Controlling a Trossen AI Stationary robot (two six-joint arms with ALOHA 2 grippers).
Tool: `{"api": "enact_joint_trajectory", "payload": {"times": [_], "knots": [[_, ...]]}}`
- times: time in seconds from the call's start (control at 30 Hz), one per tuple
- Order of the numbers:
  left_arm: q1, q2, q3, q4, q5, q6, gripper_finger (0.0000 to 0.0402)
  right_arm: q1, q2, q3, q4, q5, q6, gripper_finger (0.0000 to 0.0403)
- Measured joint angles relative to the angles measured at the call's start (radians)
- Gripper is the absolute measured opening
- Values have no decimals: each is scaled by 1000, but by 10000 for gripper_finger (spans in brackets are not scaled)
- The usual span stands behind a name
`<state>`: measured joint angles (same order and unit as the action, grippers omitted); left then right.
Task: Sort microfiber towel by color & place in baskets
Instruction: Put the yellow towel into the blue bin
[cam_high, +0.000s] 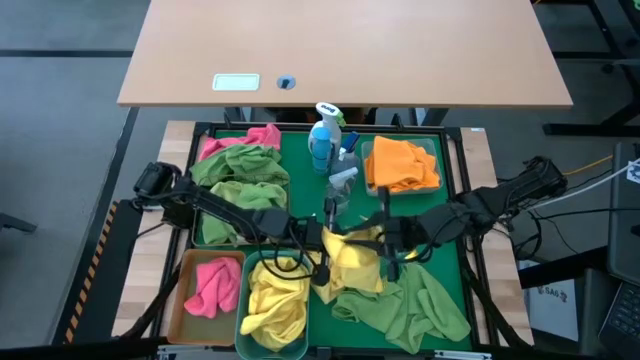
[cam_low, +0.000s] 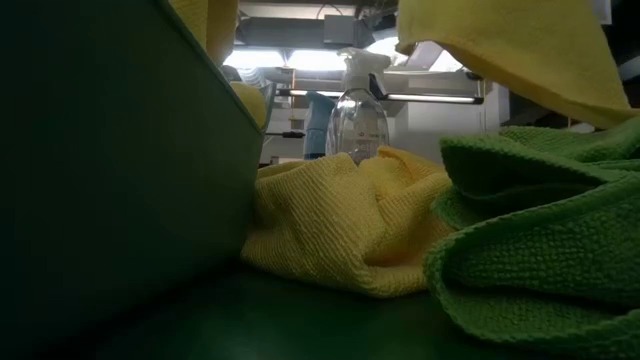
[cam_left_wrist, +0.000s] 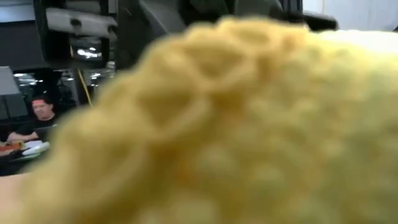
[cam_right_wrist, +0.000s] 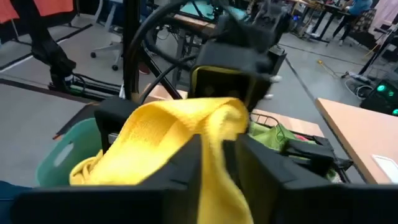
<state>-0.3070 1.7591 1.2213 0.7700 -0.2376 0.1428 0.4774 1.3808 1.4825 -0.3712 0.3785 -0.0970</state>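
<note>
One yellow towel (cam_high: 352, 262) hangs between my two grippers: left gripper (cam_high: 322, 240) clamped on it, right gripper (cam_right_wrist: 214, 163) with jaws slackened around it, teal basket (cam_high: 272, 345) off to the left.

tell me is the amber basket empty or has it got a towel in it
Not empty. In the high view the amber-tan basket holds one crumpled pink towel; nothing else shows inside it.

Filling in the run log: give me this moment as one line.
phase: handover right of teal basket | left gripper: shut on yellow towel | right gripper: towel between fingers, grip unclear
</note>
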Motion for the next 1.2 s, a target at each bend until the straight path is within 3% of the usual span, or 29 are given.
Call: {"api": "enact_joint_trajectory", "payload": {"times": [0.23,0.37,0.53,0.73,0.97,1.2], "knots": [[-62,-19,15,-9,-40,-1,2,0,-2,178,-214,0,49,192],[-98,-59,69,-81,-36,-2,2,0,-2,249,-361,-4,97,211],[-131,-101,176,-248,-35,-2,1,0,-2,272,-522,-87,191,212],[-181,-148,329,-584,-41,-77,1,0,-3,225,-649,-188,322,211],[-242,-169,504,-915,-43,-219,0,0,-2,108,-644,-297,382,211],[-308,-179,638,-1217,-60,-346,0,0,-2,-19,-606,-310,382,211]]}}
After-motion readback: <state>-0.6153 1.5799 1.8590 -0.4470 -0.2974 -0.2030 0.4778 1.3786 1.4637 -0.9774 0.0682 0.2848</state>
